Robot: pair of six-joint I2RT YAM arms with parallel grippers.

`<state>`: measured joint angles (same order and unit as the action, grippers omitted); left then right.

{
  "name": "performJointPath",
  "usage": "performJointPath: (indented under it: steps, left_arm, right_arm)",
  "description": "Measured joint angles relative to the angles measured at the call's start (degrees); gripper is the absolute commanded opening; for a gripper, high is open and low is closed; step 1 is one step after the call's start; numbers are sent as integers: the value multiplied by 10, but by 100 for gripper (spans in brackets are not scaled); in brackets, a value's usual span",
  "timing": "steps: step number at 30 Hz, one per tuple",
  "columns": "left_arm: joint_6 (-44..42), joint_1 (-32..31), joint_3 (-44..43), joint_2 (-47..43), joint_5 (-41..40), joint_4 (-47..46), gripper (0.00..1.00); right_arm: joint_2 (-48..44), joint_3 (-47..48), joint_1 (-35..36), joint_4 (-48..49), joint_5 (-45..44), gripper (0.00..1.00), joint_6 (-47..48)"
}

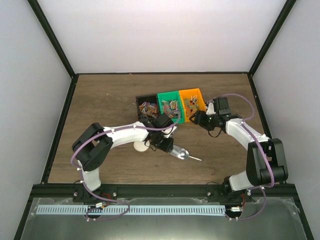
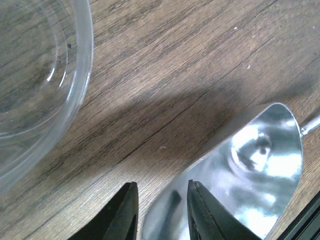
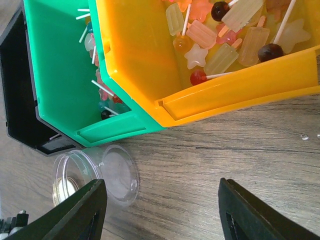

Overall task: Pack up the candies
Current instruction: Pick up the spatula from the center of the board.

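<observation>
The candies [image 3: 220,35] are lollipops and unwrapped popsicle- and star-shaped sweets lying in the orange bin [image 3: 150,60], with more in the green bin [image 3: 55,75]; they also show in the top view [image 1: 191,103]. My right gripper [image 3: 162,210] is open wide and empty, over bare table just in front of the orange bin. A clear plastic cup [image 3: 107,175] lies on its side to its left. My left gripper [image 2: 162,210] is open a little, low over the rim of the silver metal scoop [image 2: 255,170], which lies on the table. A clear container's rim [image 2: 82,75] is at the upper left.
A black bin [image 1: 146,106] stands left of the green bin [image 1: 168,106] and orange bin [image 1: 192,111] at the table's middle back. A round beige lid [image 1: 141,146] lies beside the left arm's wrist. The scoop [image 1: 181,153] points its thin handle right.
</observation>
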<state>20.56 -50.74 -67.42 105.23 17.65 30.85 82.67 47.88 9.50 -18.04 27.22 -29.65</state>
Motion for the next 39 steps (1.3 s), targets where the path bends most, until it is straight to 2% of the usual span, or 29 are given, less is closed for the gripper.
performJointPath:
  steps: [11, 27, 33, 39]
  left_arm:
    - [-3, 0, -19, 4, 36, -5, 4]
    - [-26, 4, -61, 4, 56, -6, 4]
    - [-47, 36, -65, 4, 64, 2, 4]
    - [-70, 97, -84, 9, 116, 8, 4]
  right_arm:
    - [2, 0, 0, 5, 0, 64, 0]
    - [-6, 0, 0, 5, 2, 65, 1]
    - [-22, 4, -3, 7, 11, 65, 2]
    - [-34, -5, -32, 20, 61, 66, 4]
